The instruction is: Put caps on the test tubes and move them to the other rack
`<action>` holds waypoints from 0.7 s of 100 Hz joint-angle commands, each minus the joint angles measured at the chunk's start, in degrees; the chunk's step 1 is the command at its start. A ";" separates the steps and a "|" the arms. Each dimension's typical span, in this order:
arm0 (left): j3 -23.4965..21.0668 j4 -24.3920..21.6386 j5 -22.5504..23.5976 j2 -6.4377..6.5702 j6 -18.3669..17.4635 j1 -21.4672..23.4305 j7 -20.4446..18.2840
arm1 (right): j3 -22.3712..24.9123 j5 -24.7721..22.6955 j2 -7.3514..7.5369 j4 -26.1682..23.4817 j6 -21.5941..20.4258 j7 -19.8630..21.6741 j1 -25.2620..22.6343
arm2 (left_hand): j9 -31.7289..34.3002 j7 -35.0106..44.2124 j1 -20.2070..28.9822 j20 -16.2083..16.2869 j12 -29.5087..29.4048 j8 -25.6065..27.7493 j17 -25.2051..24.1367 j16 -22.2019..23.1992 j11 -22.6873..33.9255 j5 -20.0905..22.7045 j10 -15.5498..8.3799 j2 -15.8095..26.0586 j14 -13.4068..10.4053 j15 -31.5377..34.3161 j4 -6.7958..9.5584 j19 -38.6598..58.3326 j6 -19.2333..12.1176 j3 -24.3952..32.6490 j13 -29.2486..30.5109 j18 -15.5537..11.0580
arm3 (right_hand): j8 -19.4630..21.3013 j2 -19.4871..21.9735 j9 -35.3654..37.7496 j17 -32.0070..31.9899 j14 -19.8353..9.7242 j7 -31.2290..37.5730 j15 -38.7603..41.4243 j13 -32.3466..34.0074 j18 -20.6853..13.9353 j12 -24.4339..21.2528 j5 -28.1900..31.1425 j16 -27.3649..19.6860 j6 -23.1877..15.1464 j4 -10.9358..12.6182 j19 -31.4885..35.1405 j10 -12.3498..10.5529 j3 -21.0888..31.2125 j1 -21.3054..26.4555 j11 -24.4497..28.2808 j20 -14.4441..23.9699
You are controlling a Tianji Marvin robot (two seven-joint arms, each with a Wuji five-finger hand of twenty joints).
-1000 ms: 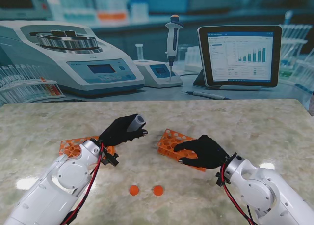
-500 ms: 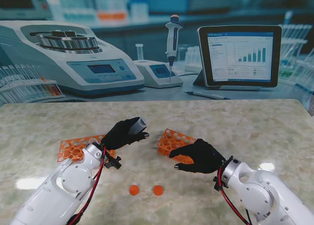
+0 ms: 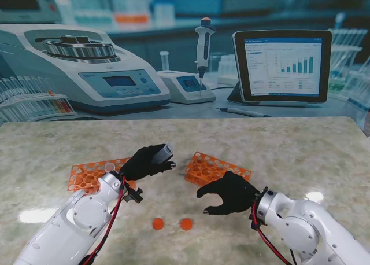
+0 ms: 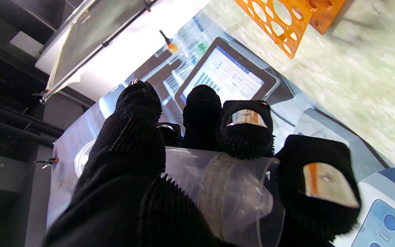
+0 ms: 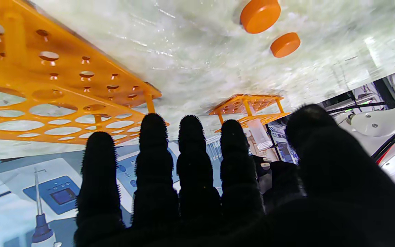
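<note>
Tube [image 3: 162,151] clasped in left hand [image 3: 145,162], uncapped, above table [image 3: 300,143] between racks. Right hand [image 3: 230,191] released, fingers spread, near right rack [image 3: 215,169]. Two caps [image 3: 171,224] lying nearer to me.

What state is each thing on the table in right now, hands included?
Left hand: shut on the test tube, raised off the table.
Test tube: uncapped, tilted in the grip.
Right hand: open, holding nothing.
Two orange caps: loose on the table, nearer to me.
Left rack: one tube visible.
Right rack: no tubes visible.
</note>
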 commanded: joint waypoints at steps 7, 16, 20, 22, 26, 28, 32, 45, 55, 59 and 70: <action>-0.03 -0.44 -1.02 0.35 0.50 0.09 -1.29 | -1.57 -0.58 0.13 0.37 -0.43 1.24 0.84 | 4.48 2.20 1.11 2.18 -1.05 0.64 1.72 0.05 -1.27 2.54 -0.36 0.31 -3.30 1.50 1.92 13.22 -1.00 3.00 6.79 -10.76 | 1.36 -5.08 1.40 0.37 0.07 -0.26 2.18 1.83 -0.85 1.93 2.28 1.66 1.78 -1.38 1.26 1.15 2.26 -2.78 1.37 1.59; -0.03 -0.51 -1.28 0.53 0.59 0.03 -2.07 | -2.71 -1.63 0.26 0.94 -0.40 1.34 1.70 | 5.28 1.60 0.75 2.51 -1.76 -0.01 1.70 -0.06 -2.12 3.50 -0.31 -0.27 -4.02 1.08 2.01 12.70 -1.13 3.43 7.12 -11.30 | 2.04 -7.79 1.80 0.80 -0.04 -0.02 2.78 2.60 -1.04 3.19 3.01 2.67 2.16 -1.92 1.60 1.40 4.64 -3.00 2.12 2.11; 0.04 -0.48 -1.46 0.55 0.58 -0.03 -2.24 | -3.27 -2.05 0.31 1.22 -0.34 1.38 2.13 | 5.50 1.57 0.65 2.64 -1.90 -0.06 1.70 -0.15 -2.27 3.59 -0.21 -0.47 -4.14 1.14 2.03 12.65 -1.14 3.53 7.25 -11.40 | 2.53 -8.74 1.64 0.89 0.02 -0.02 3.16 2.69 -1.13 4.26 3.03 3.51 2.30 -2.25 1.74 1.38 6.17 -2.99 2.63 2.41; 0.08 -0.47 -1.61 0.57 0.57 -0.07 -2.38 | -3.56 -2.24 0.34 1.36 -0.30 1.42 2.35 | 5.62 1.54 0.62 2.69 -1.97 -0.11 1.70 -0.23 -2.34 3.75 -0.15 -0.64 -4.18 1.16 2.04 12.63 -1.13 3.57 7.30 -11.42 | 2.61 -9.06 1.64 0.95 0.00 -0.03 3.20 2.76 -1.14 4.39 3.03 3.63 2.45 -2.27 1.78 1.46 6.45 -2.72 2.64 2.47; 0.17 -0.47 -1.87 0.64 0.57 -0.15 -2.76 | -4.15 -2.67 0.38 1.68 -0.25 1.38 2.79 | 6.00 1.37 0.43 2.92 -2.30 -0.31 1.71 -0.70 -2.76 4.08 -0.01 -0.91 -4.15 1.30 2.12 12.55 -1.10 3.91 7.37 -11.54 | 2.78 -9.71 1.91 1.17 -0.06 0.07 3.42 3.08 -1.29 4.66 3.25 3.88 2.58 -2.26 1.96 1.71 6.86 -2.17 2.87 2.61; 0.21 -0.47 -1.90 0.68 0.57 -0.19 -2.92 | -4.45 -2.90 0.40 1.84 -0.22 1.33 3.00 | 6.08 1.32 0.42 2.98 -2.34 -0.37 1.71 -0.80 -2.81 4.16 0.02 -0.98 -4.22 1.35 2.14 12.53 -1.08 4.00 7.39 -11.59 | 2.87 -9.96 1.94 1.23 -0.04 0.12 3.55 3.22 -1.38 4.82 3.30 4.02 2.59 -2.25 2.04 1.77 7.08 -1.87 2.99 2.67; 0.28 -0.49 -1.88 0.75 0.60 -0.26 -3.20 | -5.01 -3.38 0.43 2.11 -0.14 1.21 3.39 | 6.36 1.09 0.16 3.28 -2.53 -0.61 1.73 -1.40 -3.00 4.48 0.05 -1.19 -4.52 1.63 2.18 12.49 -1.28 4.41 7.43 -11.84 | 3.40 -10.47 1.83 1.24 -0.04 0.37 3.92 3.17 -1.48 5.58 3.31 4.69 2.76 -2.35 2.30 1.92 7.88 -1.68 3.46 2.96; 0.53 -0.57 -2.31 0.94 0.73 -0.42 -4.14 | -6.61 -4.52 0.52 2.87 -0.03 0.87 4.49 | 6.50 1.13 0.04 3.49 -2.60 -0.60 1.73 -1.85 -3.02 4.47 -0.19 -1.10 -4.50 1.88 2.21 12.49 -1.27 4.74 7.48 -11.96 | 4.88 -11.61 2.03 1.73 -0.05 1.18 4.74 3.69 -1.90 7.32 3.66 6.13 2.66 -2.52 2.84 1.81 9.26 -0.89 4.56 3.56; 0.73 -0.56 -2.52 1.10 0.79 -0.62 -4.87 | -7.69 -5.45 0.49 3.59 -0.19 -0.14 5.18 | 6.46 1.13 -0.07 3.60 -2.61 -0.60 1.74 -2.12 -3.02 4.47 -0.24 -1.08 -4.49 2.03 2.17 12.45 -1.27 4.87 7.44 -11.99 | 7.41 -12.82 2.11 2.14 -0.20 2.53 5.70 4.29 -2.30 9.58 3.75 7.90 2.26 -2.69 3.43 1.41 10.37 -0.40 5.94 4.31; 0.82 -0.53 -2.61 1.11 0.84 -0.69 -4.97 | -8.12 -5.89 0.46 3.87 -0.23 -0.73 5.43 | 6.41 1.13 -0.11 3.65 -2.59 -0.61 1.74 -2.25 -3.00 4.45 -0.31 -1.07 -4.49 2.10 2.14 12.43 -1.25 4.94 7.42 -12.00 | 8.56 -13.27 1.87 2.28 -0.22 3.09 6.19 4.33 -2.42 10.54 3.74 8.74 2.20 -2.73 3.72 1.56 10.85 -0.26 6.54 4.64; 1.06 -0.50 -2.88 1.13 0.91 -0.84 -5.21 | -9.33 -6.98 0.49 4.42 -0.32 -1.53 6.12 | 6.27 1.09 -0.08 3.72 -2.54 -0.61 1.74 -2.43 -2.94 4.35 -0.42 -0.95 -4.49 2.18 2.10 12.40 -1.15 5.08 7.40 -12.00 | 9.96 -14.23 1.38 2.48 -0.19 3.34 6.89 4.38 -2.81 11.60 3.81 9.99 2.01 -2.80 4.14 1.40 11.73 -0.04 6.97 5.13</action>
